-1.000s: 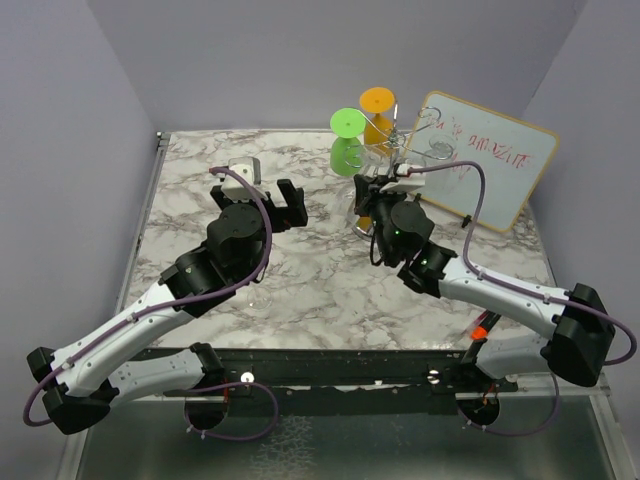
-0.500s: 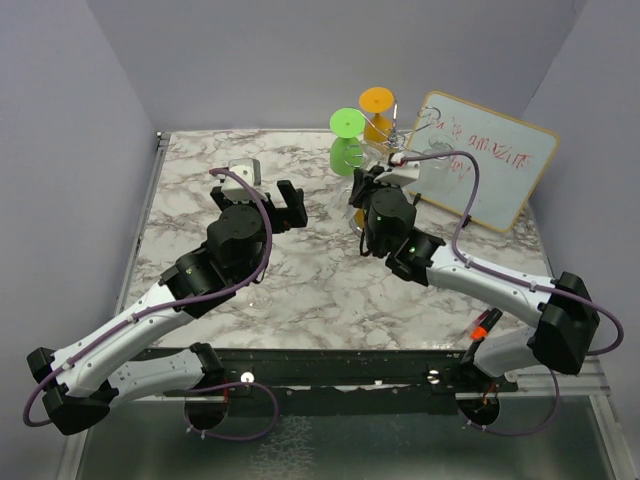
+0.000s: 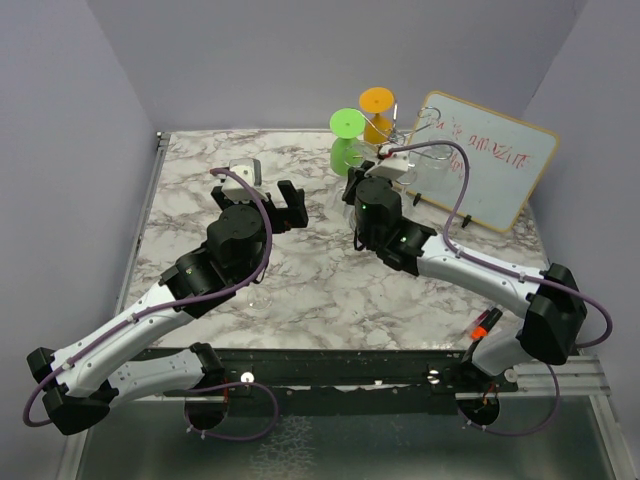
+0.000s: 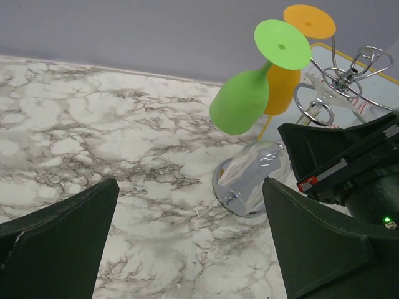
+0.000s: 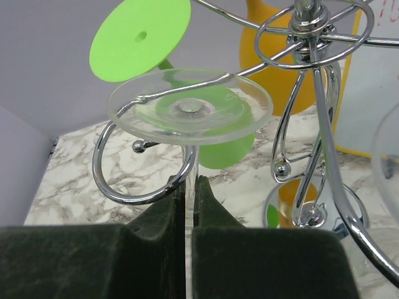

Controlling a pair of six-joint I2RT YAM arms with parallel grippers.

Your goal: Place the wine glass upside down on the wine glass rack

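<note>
The clear glass [image 5: 190,106] hangs upside down by the table's far edge. Its foot sits over a curl of the rack [image 5: 310,25], and the right gripper [image 5: 192,187] pinches its stem. It looks light, slick and brittle, so grip only the stem, gently. The left gripper [image 4: 190,187] gapes idle.

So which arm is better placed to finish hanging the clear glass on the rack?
Right. The right gripper is shut on the clear wine glass at its stem, the foot over a spiral arm of the wine glass rack. The left gripper hangs open, away from the rack.
</note>
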